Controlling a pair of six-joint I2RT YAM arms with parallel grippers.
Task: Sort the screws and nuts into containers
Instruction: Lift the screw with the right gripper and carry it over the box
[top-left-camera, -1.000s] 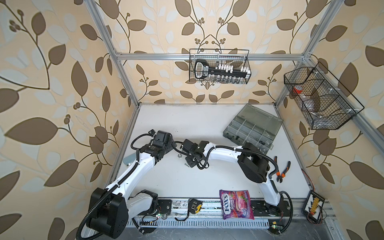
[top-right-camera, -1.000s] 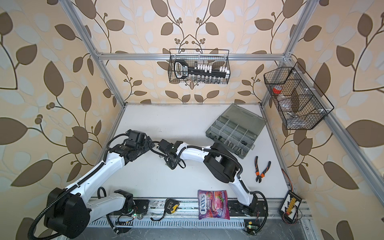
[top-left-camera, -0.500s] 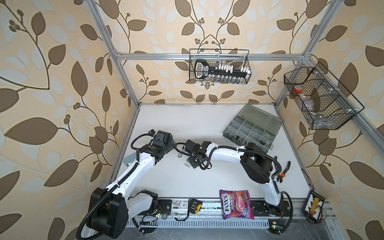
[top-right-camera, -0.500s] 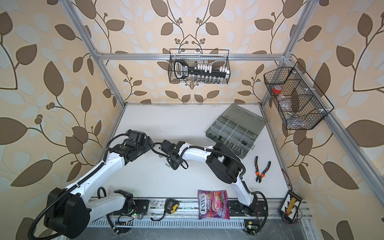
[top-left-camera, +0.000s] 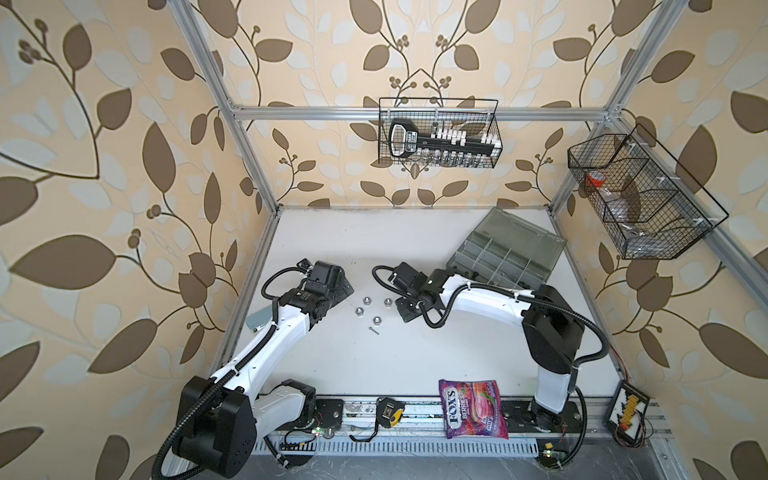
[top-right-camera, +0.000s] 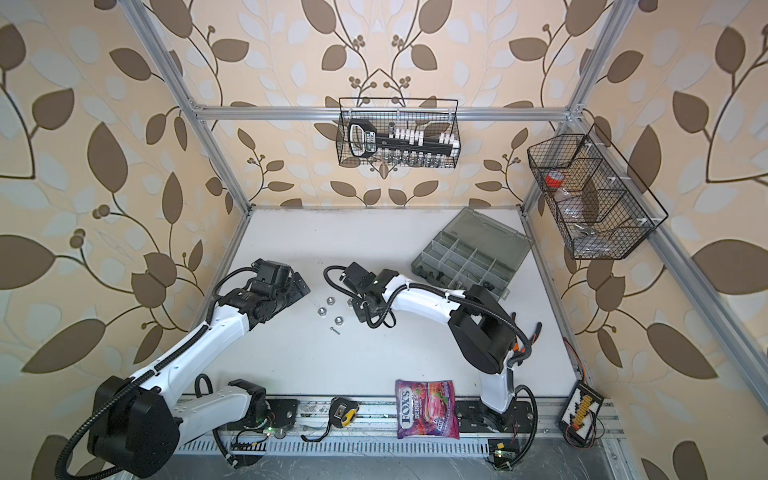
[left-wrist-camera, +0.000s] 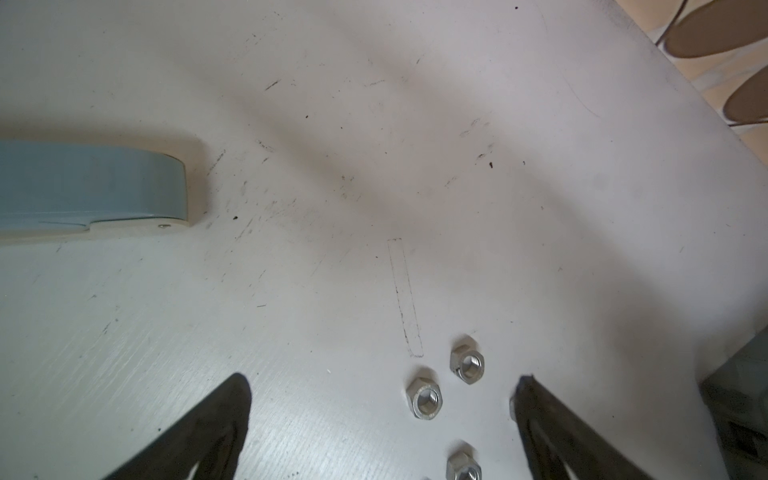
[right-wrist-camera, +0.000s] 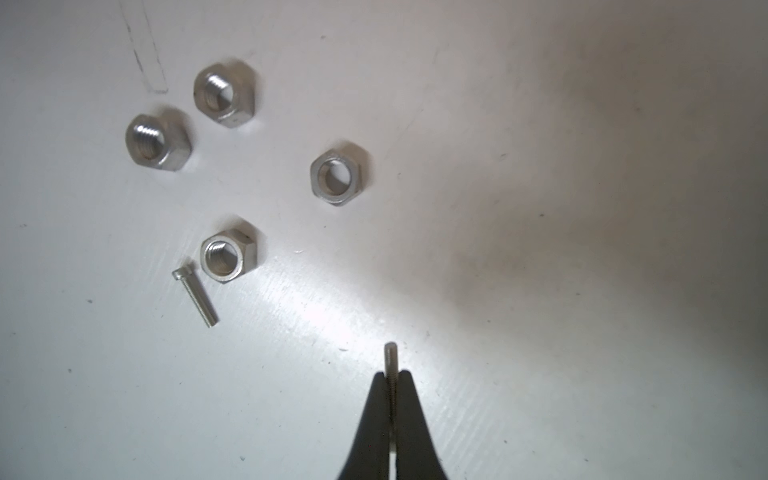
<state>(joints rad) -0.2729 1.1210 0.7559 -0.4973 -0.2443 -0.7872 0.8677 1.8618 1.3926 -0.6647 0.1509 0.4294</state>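
Note:
Several silver nuts (top-left-camera: 366, 300) (top-right-camera: 330, 300) (right-wrist-camera: 338, 178) lie on the white table between the two arms. One thin screw (top-left-camera: 374, 330) (right-wrist-camera: 195, 297) lies flat beside the nearest nut. My right gripper (right-wrist-camera: 390, 376) (top-left-camera: 404, 315) is shut on another thin screw (right-wrist-camera: 390, 353), whose threaded end sticks out past the tips, just right of the nuts. The left gripper (left-wrist-camera: 382, 382) (top-left-camera: 343, 287) is open, held well above the table at the left of the group, with three nuts (left-wrist-camera: 424, 399) showing between its fingers. The open grey organizer box with its containers (top-left-camera: 505, 259) (top-right-camera: 469, 255) sits at the back right.
A purple candy bag (top-left-camera: 473, 409) and a tape measure (top-left-camera: 388, 415) lie at the front edge. Orange-handled pliers (top-right-camera: 528, 336) lie behind the right arm. A blue-grey object (top-left-camera: 259, 320) (left-wrist-camera: 91, 187) rests by the left rail. Black wire baskets (top-left-camera: 438, 133) (top-left-camera: 640, 199) hang on the walls.
The right gripper has drawn back to the right, off the nuts, staying shut; the nuts and the loose screw now show. The left arm has not moved.

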